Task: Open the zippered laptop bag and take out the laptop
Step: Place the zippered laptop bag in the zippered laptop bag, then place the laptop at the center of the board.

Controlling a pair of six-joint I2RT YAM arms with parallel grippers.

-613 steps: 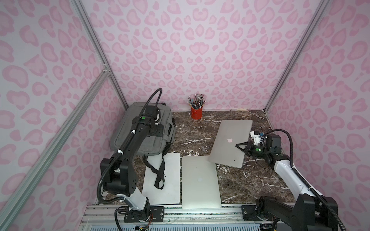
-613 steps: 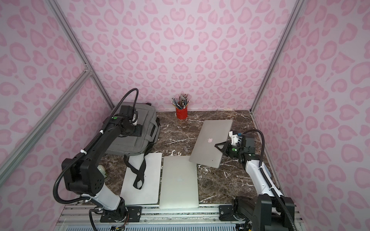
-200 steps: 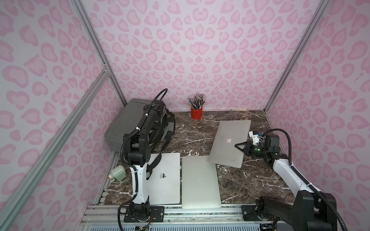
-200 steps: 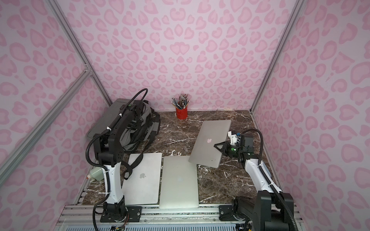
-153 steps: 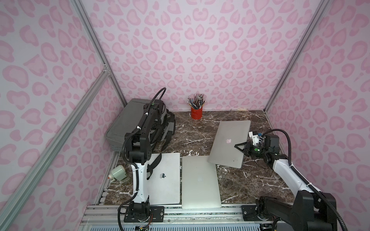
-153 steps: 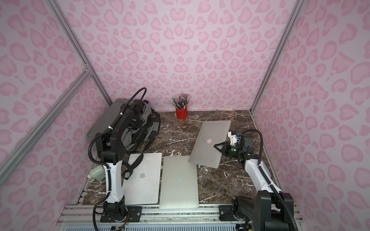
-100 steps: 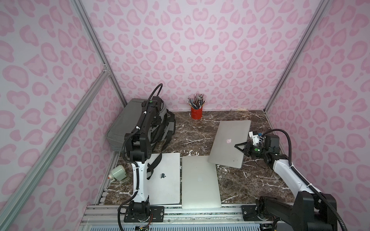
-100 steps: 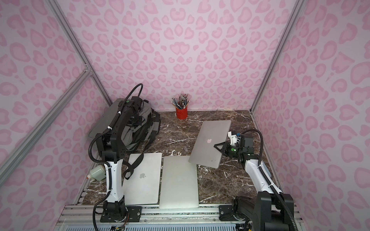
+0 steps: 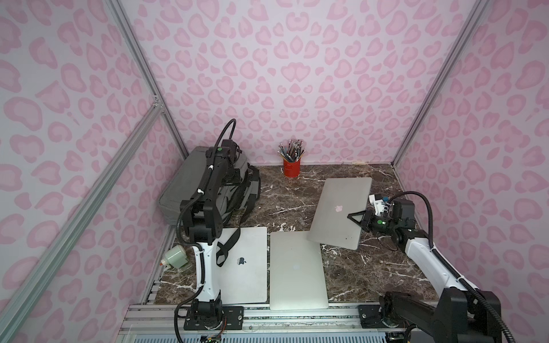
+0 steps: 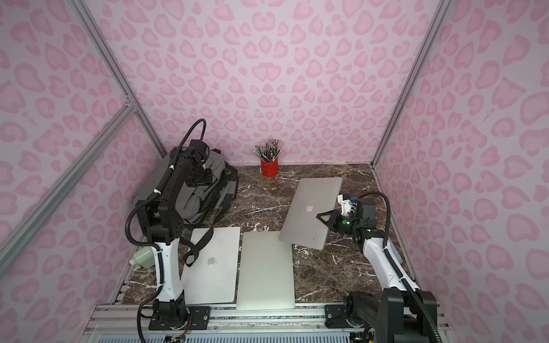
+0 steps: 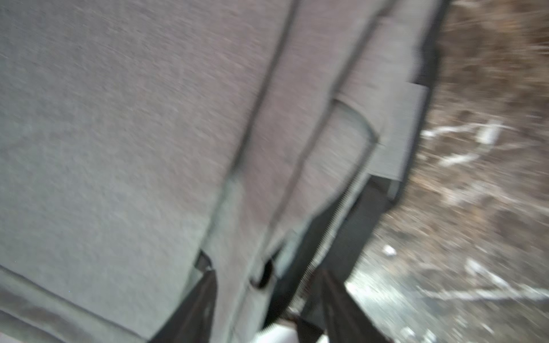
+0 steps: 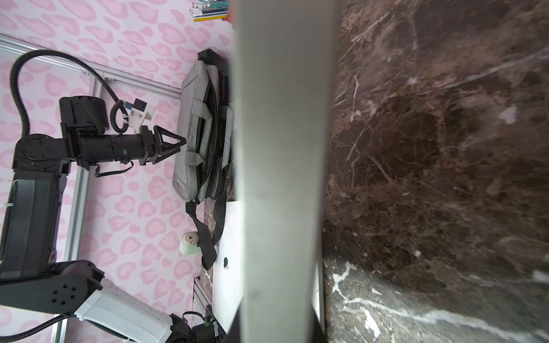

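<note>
Top views: dark marbled bench [image 9: 386, 267] between pink-spotted walls, with both arms over it.
Laptop [image 9: 338, 212]: out of the bag, closed, logo up, held clear of the bench on its right side and tilted. Its long axis runs front to back, and its near corner hangs over the middle flat laptop [image 9: 297, 270].
Right fingers [image 9: 364, 220]: pinching the laptop's right long edge.
Laptop bag [image 9: 184, 184]: back-left corner, long axis front to back along the left wall. Its handles and a dark zip slit face the bench's middle. Contents cannot be told.
Left fingers [image 12: 179, 138]: just beside the bag's upper side; spread.
Red cup [image 9: 291, 168]: upright at the back wall, full of pencils [image 9: 291, 148].
Left flat laptop [image 9: 243, 264]: at the front, with the bag's strap [image 9: 220, 258] across its corner.
</note>
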